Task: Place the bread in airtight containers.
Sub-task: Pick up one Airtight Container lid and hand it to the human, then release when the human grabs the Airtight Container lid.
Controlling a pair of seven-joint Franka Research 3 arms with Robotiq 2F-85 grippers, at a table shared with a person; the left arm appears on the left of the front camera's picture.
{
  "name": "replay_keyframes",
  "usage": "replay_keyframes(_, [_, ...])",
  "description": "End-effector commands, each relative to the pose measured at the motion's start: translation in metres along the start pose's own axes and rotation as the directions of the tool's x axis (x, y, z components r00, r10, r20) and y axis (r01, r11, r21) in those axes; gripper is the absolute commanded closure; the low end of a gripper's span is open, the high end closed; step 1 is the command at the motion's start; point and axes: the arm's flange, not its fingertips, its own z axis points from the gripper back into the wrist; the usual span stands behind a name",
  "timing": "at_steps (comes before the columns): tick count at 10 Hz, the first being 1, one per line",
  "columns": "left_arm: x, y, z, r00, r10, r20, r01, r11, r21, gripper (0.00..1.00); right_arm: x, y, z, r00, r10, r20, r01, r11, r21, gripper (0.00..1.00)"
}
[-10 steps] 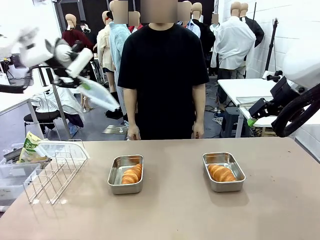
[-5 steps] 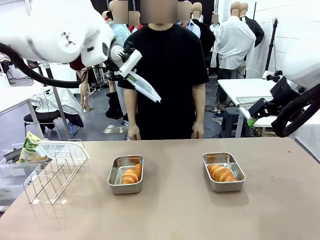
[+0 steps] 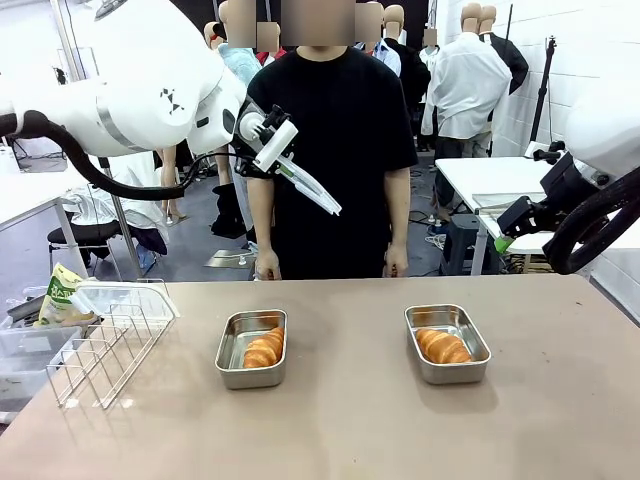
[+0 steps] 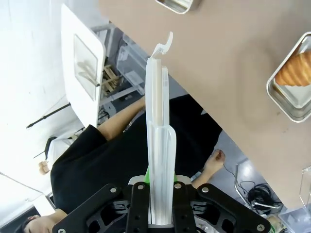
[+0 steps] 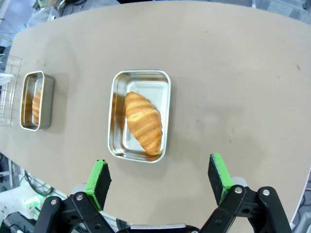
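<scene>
Two steel airtight containers stand open on the table, each with one golden croissant inside: the left container [image 3: 232, 350] holds a croissant [image 3: 264, 349], and the right container [image 3: 470, 345] holds another croissant [image 3: 442, 346]. High above the table's left half, my left gripper [image 3: 272, 148] is shut on a translucent white lid [image 3: 312, 189] that slants down to the right. In the left wrist view the lid [image 4: 159, 121] stands edge-on between the fingers. My right gripper [image 5: 160, 177] is open and empty, hovering high to the right of the right container [image 5: 141, 75] and its croissant [image 5: 143, 122].
A wire rack [image 3: 110, 335] sits at the table's left end, with plastic bins [image 3: 20, 350] beyond it. A person [image 3: 325, 150] stands at the far edge, hands hanging by the table. The brown tabletop [image 3: 350, 420] is bare in front of the containers.
My left arm has swung the lid from the far left toward the middle, high in front of the person. The right arm and both containers have stayed put.
</scene>
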Motion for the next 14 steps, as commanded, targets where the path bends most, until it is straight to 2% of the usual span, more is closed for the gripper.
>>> replay_keyframes(1, [-0.010,-0.014,0.020,0.999,-0.007,0.040,0.006,0.999,0.035,1.00,0.000,0.000,-0.001,1.000,0.000,0.001,0.000,1.000,0.002,0.00])
replay_keyframes(2, [0.000,0.000,0.000,1.000,0.000,0.000,0.000,1.000,0.000,1.00,0.000,0.000,-0.001,1.000,0.000,0.001,0.000,1.000,0.002,0.00])
replay_keyframes(14, [0.000,0.000,0.000,1.000,0.000,0.000,0.000,1.000,0.000,1.00,0.000,0.000,-0.001,1.000,0.000,0.001,0.000,1.000,0.002,0.00])
